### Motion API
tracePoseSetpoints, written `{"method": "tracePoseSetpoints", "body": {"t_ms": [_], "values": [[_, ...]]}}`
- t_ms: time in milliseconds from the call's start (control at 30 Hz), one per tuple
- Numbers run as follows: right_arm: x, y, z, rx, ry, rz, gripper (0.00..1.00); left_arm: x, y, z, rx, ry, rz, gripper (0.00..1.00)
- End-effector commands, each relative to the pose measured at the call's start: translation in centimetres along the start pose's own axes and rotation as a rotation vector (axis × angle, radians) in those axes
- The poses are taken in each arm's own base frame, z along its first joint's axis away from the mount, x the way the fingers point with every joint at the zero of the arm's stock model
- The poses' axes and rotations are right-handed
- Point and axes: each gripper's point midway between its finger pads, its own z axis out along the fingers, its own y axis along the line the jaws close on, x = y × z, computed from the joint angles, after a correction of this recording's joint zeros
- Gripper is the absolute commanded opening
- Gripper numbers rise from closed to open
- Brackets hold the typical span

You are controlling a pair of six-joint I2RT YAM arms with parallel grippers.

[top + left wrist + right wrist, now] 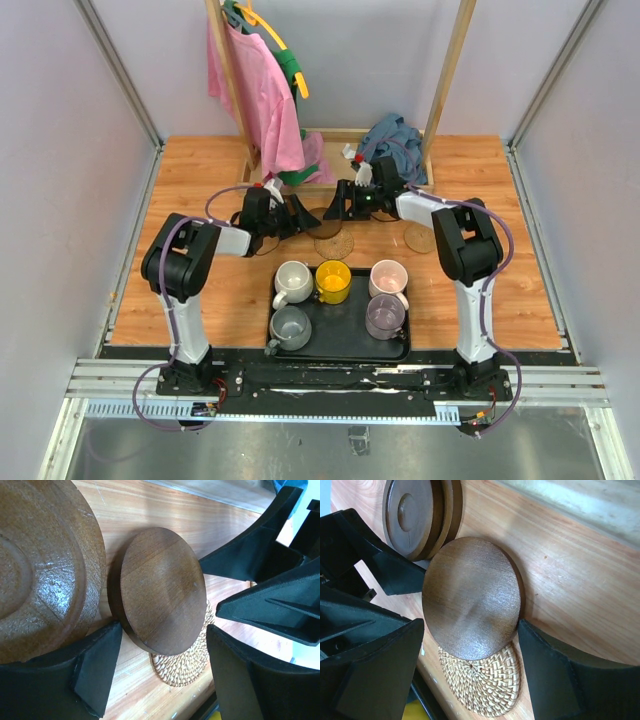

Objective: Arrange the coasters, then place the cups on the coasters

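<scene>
A dark brown coaster (pixel 162 590) (pixel 472 597) (pixel 325 222) lies tilted, its near edge resting on a woven tan coaster (pixel 182 665) (pixel 485 680) (pixel 333 243). My left gripper (pixel 165 670) (pixel 297 215) and my right gripper (pixel 470 665) (pixel 338 205) face each other across it, both open, fingertips at its rim. A stack of dark brown coasters (pixel 40 565) (pixel 417 517) stands beside it. Another tan coaster (pixel 420 238) lies to the right. On the black tray (pixel 340 345) stand the off-white (pixel 292 280), yellow (pixel 333 281), pale pink (pixel 388 277), grey (pixel 290 327) and lilac (pixel 385 316) cups.
A wooden rack at the back carries a pink garment (pixel 255 90), and its base bar (pixel 330 187) runs just behind the grippers. A blue cloth (pixel 395 135) is heaped at the back right. Grey walls close in both sides.
</scene>
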Motion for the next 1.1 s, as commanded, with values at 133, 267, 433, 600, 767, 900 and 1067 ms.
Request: {"method": "tracePoseSetpoints", "body": {"t_ms": [133, 267, 433, 600, 767, 900, 1067], "values": [[-0.6, 0.0, 0.8, -0.047, 0.006, 0.045, 0.77, 3.2, 1.8, 1.0, -0.009, 0.109, -0.081, 0.72], [-0.4, 0.0, 1.2, -0.065, 0.007, 0.066, 0.77, 2.9, 1.0, 1.5, 0.035, 0.106, -0.102, 0.72], [-0.2, -0.2, 1.5, -0.071, 0.012, 0.082, 0.77, 2.8, 0.6, 2.1, 0.068, 0.109, -0.121, 0.7], [0.1, -0.3, 1.7, -0.072, 0.019, 0.086, 0.77, 2.5, 0.1, 2.5, 0.101, 0.105, -0.13, 0.56], [0.3, -0.4, 1.8, -0.078, 0.026, 0.096, 0.76, 2.4, -0.3, 2.7, 0.131, 0.104, -0.135, 0.46], [0.3, -0.3, 1.7, -0.077, 0.025, 0.096, 0.75, 2.1, -0.8, 2.6, 0.148, 0.094, -0.122, 0.15], [-0.1, 0.1, 0.9, -0.062, 0.01, 0.065, 0.76, 0.9, -2.0, 2.2, 0.18, 0.067, -0.045, 0.01]]}}
